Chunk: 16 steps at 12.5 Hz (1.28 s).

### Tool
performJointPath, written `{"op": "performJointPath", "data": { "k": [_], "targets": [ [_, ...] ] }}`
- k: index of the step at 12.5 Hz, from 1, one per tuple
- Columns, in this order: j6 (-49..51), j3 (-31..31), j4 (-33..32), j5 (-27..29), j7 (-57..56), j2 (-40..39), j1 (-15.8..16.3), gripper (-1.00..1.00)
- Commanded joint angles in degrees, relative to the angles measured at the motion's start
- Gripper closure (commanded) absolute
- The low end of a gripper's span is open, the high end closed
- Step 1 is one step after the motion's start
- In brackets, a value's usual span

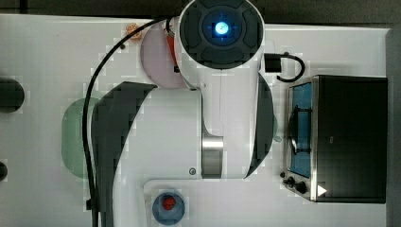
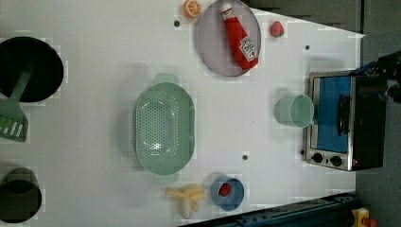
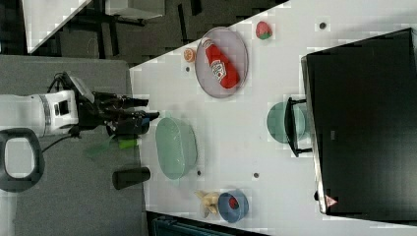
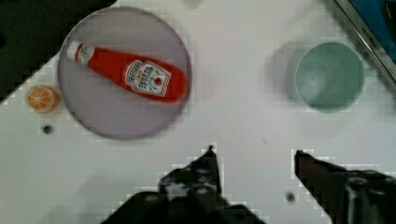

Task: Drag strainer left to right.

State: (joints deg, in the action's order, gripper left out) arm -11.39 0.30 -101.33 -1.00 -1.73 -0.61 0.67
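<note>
i see the strainer (image 2: 164,126) lying flat on the white worktop (image 2: 94,71), left of the cup (image 2: 295,111) in the left view. in the right view the end effector (image 3: 150,109) hangs apart from it, off the right view's left, fingers spread and gripping nothing.

Strainer (image 2: 164,126) perforated matt plastic; toaster oven (image 2: 344,121) shiny metal; table (image 2: 104,71) smooth white

The arm (image 1: 208,118) is white with dark grey joint covers and a silver band. A black cable (image 1: 90,132) runs behind the black gripper (image 3: 147,109)
</note>
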Motion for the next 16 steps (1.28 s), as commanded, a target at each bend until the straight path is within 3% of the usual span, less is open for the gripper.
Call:
{"op": "performJointPath", "data": {
  "k": [1, 3, 9, 16],
  "targets": [
    [8.96, 0.95, -13.92, -0.06, 11.07, 23.25, -1.79, -0.59],
    [7.88, -0.09, -13.91, 0.89, 11.90, 22.93, -1.34, -1.00],
    [-1.05, -13.08, -13.94, 2.35, 20.61, 18.19, 0.36, -1.00],
    [-11.05, -30.34, -14.15, 2.31, 53.40, 4.31, 0.57, -1.00]
  ]
}}
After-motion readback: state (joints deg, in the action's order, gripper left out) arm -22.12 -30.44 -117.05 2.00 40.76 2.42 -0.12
